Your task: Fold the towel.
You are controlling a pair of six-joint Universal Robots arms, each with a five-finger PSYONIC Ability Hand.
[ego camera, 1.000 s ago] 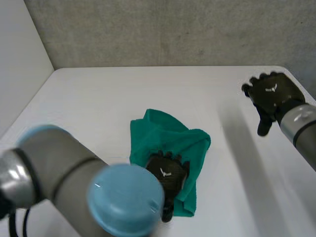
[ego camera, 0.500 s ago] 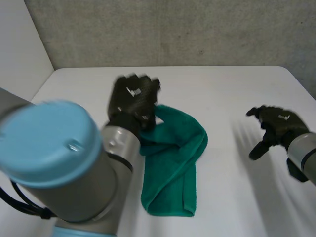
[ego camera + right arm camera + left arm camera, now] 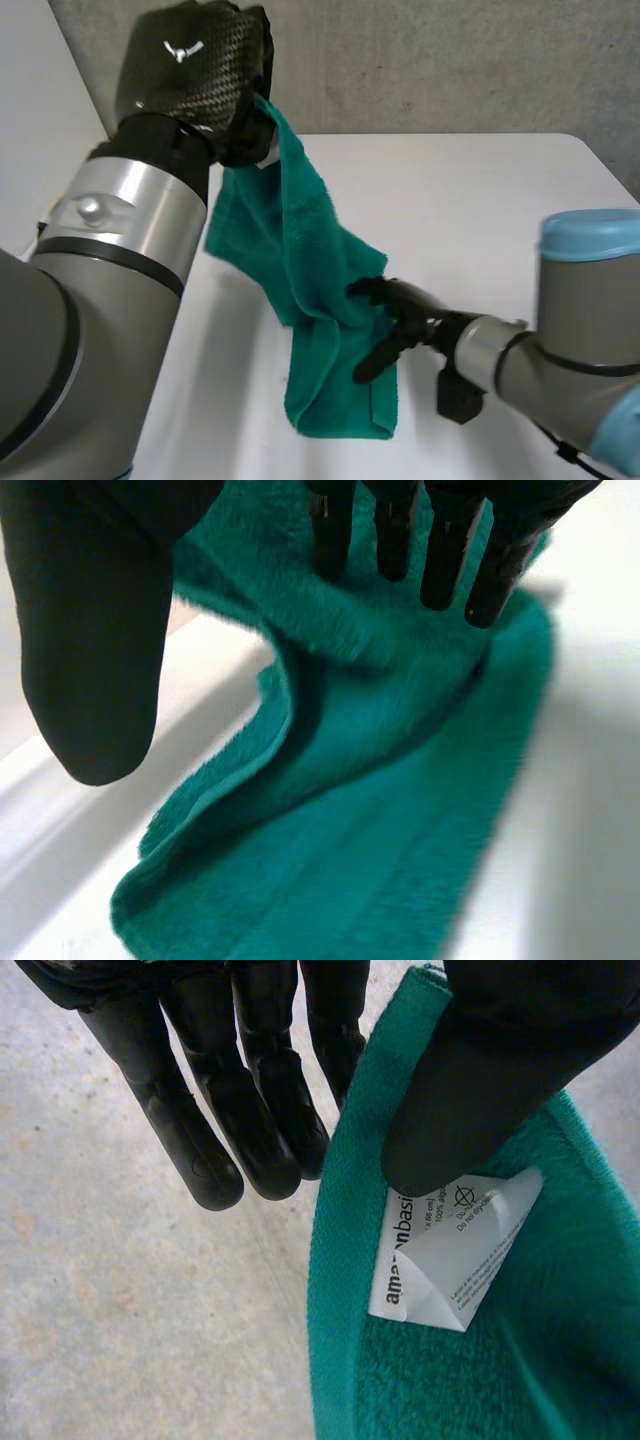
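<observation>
**You:** Where is the towel right now?

**Helper:** Look up high on your left side. Your left hand (image 3: 195, 70) has the green towel (image 3: 300, 260) by one top corner, the corner with the white label (image 3: 450, 1245). The towel hangs down from there. Its bottom end lies doubled over on the white worktop (image 3: 480, 200).

**You:** How does my left hand hold it?

**Helper:** Your thumb (image 3: 500, 1070) presses on the cloth just beside the label. The towel's edge runs up between the thumb and the fingers (image 3: 250, 1090). Those fingers are nearly straight and sit right beside the edge. So it is a pinch, not a fist.

**You:** And my right hand?

**Helper:** Your right hand (image 3: 400, 310) is down low, near the worktop, at the middle of the hanging towel. Its fingers are straight and a little spread, and its own thumb (image 3: 95, 630) is well apart from them. It has hold of nothing. The fingertips (image 3: 440, 560) reach the fluffy fold of the towel. I think they touch it, but I can't be sure.

**You:** Is the towel flat?

**Helper:** No. The top part is pulled up and leans toward your left hand. The middle is bunched where your right hand is. The bottom part lies folded the long way on the worktop, between your two arms.
</observation>
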